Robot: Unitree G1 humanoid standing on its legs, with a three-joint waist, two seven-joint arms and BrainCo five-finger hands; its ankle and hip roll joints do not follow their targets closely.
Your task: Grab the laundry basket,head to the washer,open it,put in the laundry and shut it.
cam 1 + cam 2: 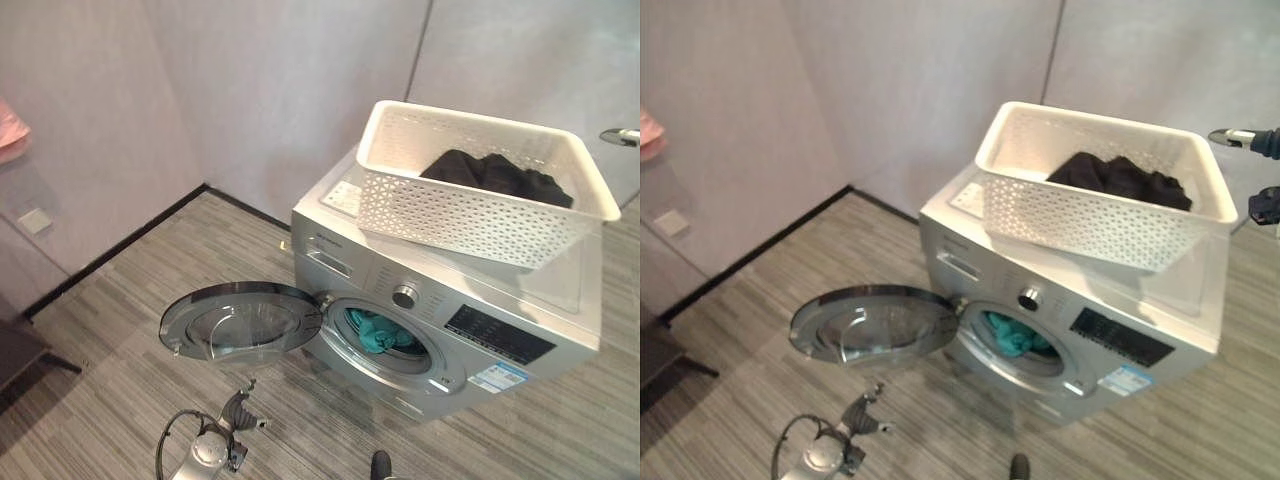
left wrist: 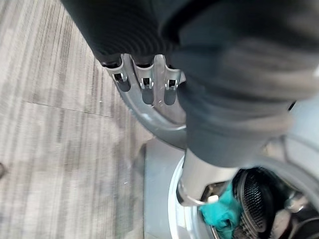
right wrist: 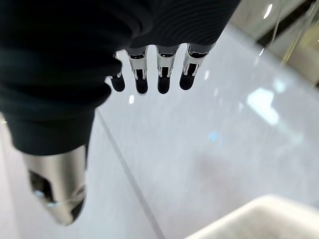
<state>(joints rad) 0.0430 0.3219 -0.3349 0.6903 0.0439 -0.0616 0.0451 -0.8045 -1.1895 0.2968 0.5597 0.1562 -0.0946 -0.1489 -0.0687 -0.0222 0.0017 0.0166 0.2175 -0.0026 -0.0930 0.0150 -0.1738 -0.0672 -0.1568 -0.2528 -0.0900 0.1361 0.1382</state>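
So the big silver front-loading washing machine [image 1: 450, 320] is sitting on the grey striped floor [image 1: 130, 330] by the wall, and its round chrome-rimmed glass door [image 1: 240, 320] is swung wide open. That's the "open it" step done. On top of the washer sits the white perforated plastic laundry basket [image 1: 470, 215], slightly tilted, with a dark black bundle of clothes [image 1: 500, 175] inside. A teal piece of cloth [image 1: 380, 330] is already in the drum, so I'd say loading is partway through.

Left to do: black stuff goes in, then shut the door.

The left hand [image 2: 149, 84] hangs low near the open door, fingers straight and relaxed, holding nothing. The right hand [image 3: 149, 74] is up beside the basket's far edge, fingers spread loosely, also empty.
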